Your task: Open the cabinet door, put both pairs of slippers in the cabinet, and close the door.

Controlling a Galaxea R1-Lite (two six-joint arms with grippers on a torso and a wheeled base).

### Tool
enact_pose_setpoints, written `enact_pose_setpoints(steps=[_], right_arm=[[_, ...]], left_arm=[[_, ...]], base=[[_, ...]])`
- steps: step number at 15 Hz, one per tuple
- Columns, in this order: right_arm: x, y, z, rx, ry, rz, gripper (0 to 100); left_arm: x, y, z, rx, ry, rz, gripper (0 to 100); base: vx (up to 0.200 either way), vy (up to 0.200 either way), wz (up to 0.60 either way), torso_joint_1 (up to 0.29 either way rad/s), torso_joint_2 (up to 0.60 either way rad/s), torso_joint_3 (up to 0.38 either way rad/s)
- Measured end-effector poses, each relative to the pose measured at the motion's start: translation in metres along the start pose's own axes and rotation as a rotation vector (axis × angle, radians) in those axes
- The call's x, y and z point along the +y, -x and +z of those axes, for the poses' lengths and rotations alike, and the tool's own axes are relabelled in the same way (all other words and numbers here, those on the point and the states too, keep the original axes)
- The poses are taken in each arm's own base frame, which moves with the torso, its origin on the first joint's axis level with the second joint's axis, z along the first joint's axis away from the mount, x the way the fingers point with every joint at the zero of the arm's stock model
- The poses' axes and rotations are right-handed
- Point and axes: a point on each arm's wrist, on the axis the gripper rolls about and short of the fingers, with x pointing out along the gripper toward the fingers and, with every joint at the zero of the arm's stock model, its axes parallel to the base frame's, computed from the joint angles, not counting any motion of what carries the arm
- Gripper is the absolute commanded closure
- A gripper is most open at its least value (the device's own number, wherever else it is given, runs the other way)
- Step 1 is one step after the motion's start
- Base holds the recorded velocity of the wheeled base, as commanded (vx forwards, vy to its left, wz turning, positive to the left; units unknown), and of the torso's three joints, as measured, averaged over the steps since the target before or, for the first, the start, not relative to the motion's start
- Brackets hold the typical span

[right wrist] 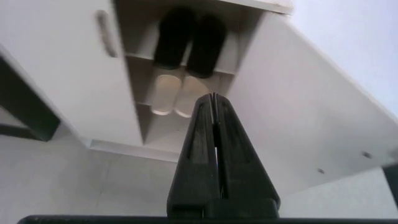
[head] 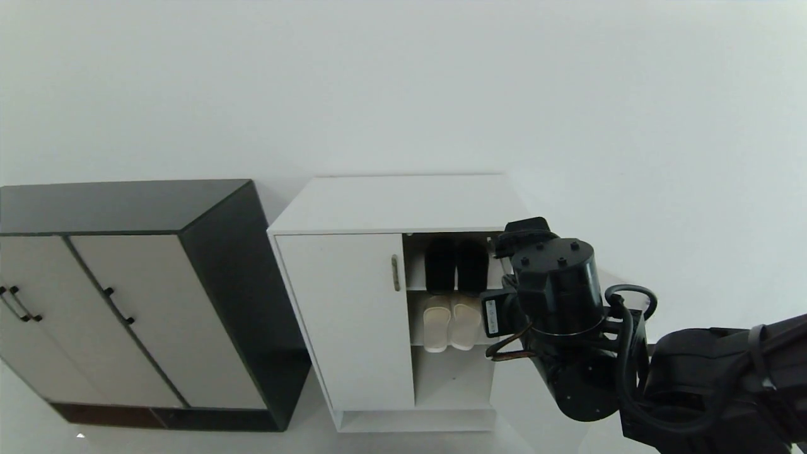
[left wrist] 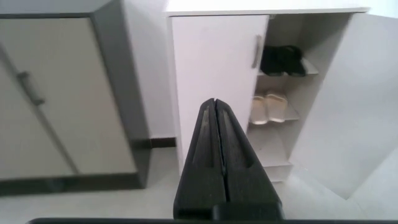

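White cabinet (head: 391, 202), right door (right wrist: 311, 118) stood open; black slippers (head: 455, 263) lay on top shelf (head: 415, 279), white slippers (head: 451, 323) below. Both the left jaws and right jaws were pressed together, empty. Closing seemed best done by pushing the door's outer face (near its free edge).

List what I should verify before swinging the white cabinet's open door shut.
1. Pair of black slippers on the upper shelf: ok.
2. Pair of cream slippers on the middle shelf: ok.
3. Cream pair's ends inside the shelf's front edge: cannot tell.
4. Right-hand door of the white cabinet closed: not ok, it stands open.
5. Right end effector shut and empty: ok.
6. Left end effector shut, back from the cabinet: ok.
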Motion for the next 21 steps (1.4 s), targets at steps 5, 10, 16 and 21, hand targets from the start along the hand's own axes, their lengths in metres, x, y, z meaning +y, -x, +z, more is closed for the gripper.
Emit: enact_pose_setpoints(steps=[5, 10, 16, 21], right_arm=[[-0.006, -0.007, 0.003, -0.013, -0.006, -0.020, 100], [-0.027, -0.033, 0.022, -0.062, -0.049, 0.050, 100], [-0.060, -0.076, 0.066, 0.013, -0.129, 0.035, 100], [-0.074, -0.120, 0.074, 0.008, -0.180, -0.012, 100]], left_arm=[[0.000, 0.000, 0.000, 0.000, 0.000, 0.000, 100], [0.000, 0.000, 0.000, 0.000, 0.000, 0.000, 100], [0.000, 0.000, 0.000, 0.000, 0.000, -0.001, 100], [0.000, 0.000, 0.000, 0.000, -0.001, -0.001, 100]], base=[[0.000, 0.000, -0.36, 0.004, 0.00, -0.001], [0.000, 0.000, 0.00, 0.000, 0.00, 0.000], [-0.100, 0.000, 0.00, 0.005, 0.00, -0.002], [0.000, 0.000, 0.00, 0.000, 0.00, 0.000]])
